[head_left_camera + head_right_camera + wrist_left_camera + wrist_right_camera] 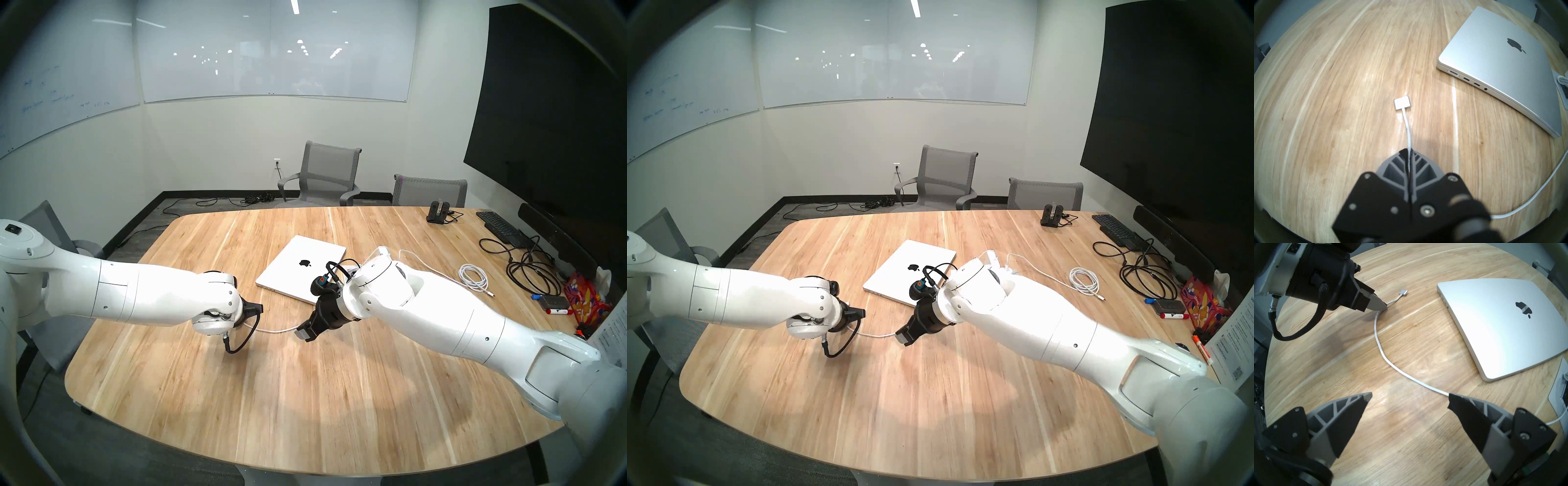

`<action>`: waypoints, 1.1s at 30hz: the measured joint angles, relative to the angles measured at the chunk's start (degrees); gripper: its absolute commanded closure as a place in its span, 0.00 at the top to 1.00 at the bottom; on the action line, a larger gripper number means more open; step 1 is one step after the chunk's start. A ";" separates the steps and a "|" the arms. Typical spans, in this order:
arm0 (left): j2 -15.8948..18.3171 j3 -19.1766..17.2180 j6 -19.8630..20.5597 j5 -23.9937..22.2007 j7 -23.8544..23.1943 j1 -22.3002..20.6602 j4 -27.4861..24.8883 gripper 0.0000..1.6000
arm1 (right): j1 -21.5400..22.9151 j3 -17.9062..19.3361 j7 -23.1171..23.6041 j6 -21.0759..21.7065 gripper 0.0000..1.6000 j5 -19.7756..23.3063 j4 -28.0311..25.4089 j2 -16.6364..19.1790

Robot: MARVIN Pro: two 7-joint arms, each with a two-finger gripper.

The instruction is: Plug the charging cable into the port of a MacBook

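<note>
Right gripper (1410, 401) spread wide and empty, hovering over the slack run of the charging cable (1380, 346). Ahead of it, left gripper (1409, 151) clamped tight on the cord just behind the plug (1401, 104), probably so as to steer that end. Off to that gripper's right, MacBook (1505, 56) lying closed, port edge facing the plug, still unplugged. No writing legible; only the black Apple logo (1516, 45).
</note>
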 measured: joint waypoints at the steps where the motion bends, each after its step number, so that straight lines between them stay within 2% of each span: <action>1: 0.22 0.07 0.08 0.20 -0.14 -0.07 -0.35 0.00 | 0.00 0.00 0.00 0.00 1.00 0.00 0.00 0.00; 17: 4.45 1.91 4.01 4.55 -3.80 -2.23 -4.40 0.00 | 0.00 0.00 0.00 0.00 1.00 0.00 -0.01 0.00; 33: 8.94 4.09 10.91 10.83 -13.94 -4.50 -5.01 0.00 | 0.00 0.00 0.00 0.00 1.00 0.00 -0.01 0.00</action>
